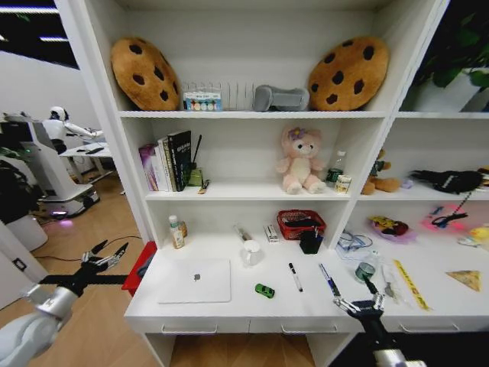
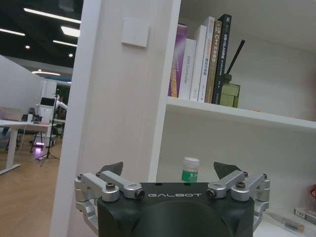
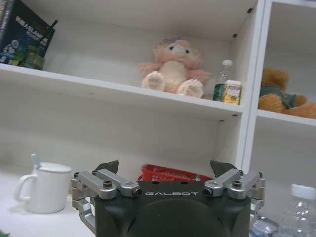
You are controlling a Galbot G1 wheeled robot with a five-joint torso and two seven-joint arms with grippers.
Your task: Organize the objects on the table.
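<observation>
On the white table (image 1: 229, 310) lies a slim silver laptop (image 1: 195, 280), shut, at the left. To its right sit a tiny green toy car (image 1: 264, 290), a black pen (image 1: 295, 277) and a blue pen (image 1: 329, 280). A yellow triangular wedge (image 1: 464, 279) rests at the far right. My left gripper (image 1: 109, 252) hangs open in the air off the table's left end, level with the laptop; the left wrist view shows this gripper (image 2: 168, 169) empty. My right gripper (image 1: 364, 300) stands open over the table's front edge, just right of the blue pen, and the right wrist view shows the gripper (image 3: 164, 166) empty.
At the back of the table stand a white mug (image 1: 250, 252), a red basket (image 1: 300, 223), a black cup (image 1: 311, 241) and a small bottle (image 1: 176, 232). A yellow strip (image 1: 410, 284) and a clear plastic bottle lie right of the pens. A red box (image 1: 139, 267) sits beside the table's left end.
</observation>
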